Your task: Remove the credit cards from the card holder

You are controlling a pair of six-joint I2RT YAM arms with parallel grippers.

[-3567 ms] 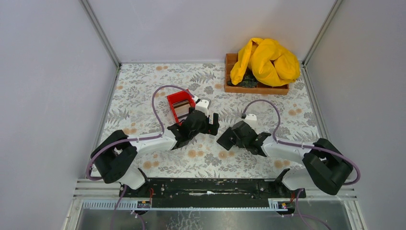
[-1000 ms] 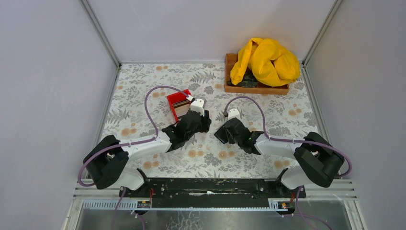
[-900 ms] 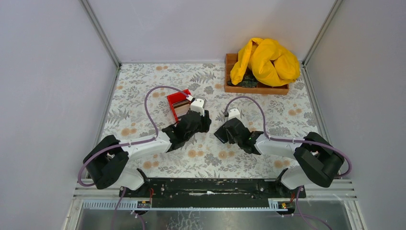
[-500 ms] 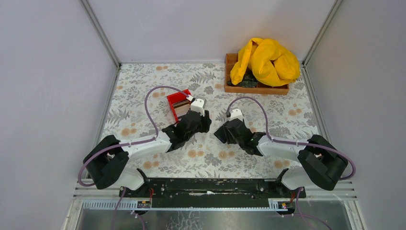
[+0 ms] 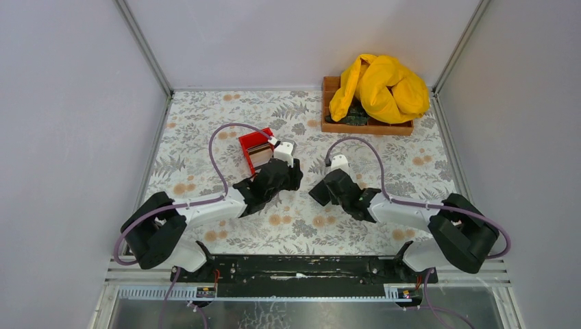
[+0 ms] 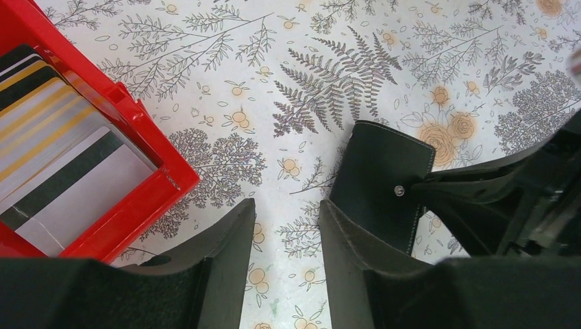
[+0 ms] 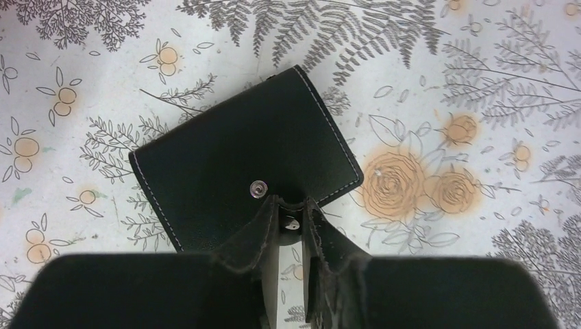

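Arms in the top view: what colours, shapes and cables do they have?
Both arms have white links between bulky black joints. The left arm and right arm each carry a looping purple cable to a white wrist block. Gripper fingers are matte black wedges.

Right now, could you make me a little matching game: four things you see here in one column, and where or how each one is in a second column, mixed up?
Things
1. credit cards
2. card holder
3. yellow cloth
4. left jaws

Places or states
A. heaped on the wooden tray at the far side
B. apart, holding nothing
C. stacked in the red bin
D. black, its edge pinched by the right jaws

Pairs: 1-C; 2-D; 3-A; 4-B
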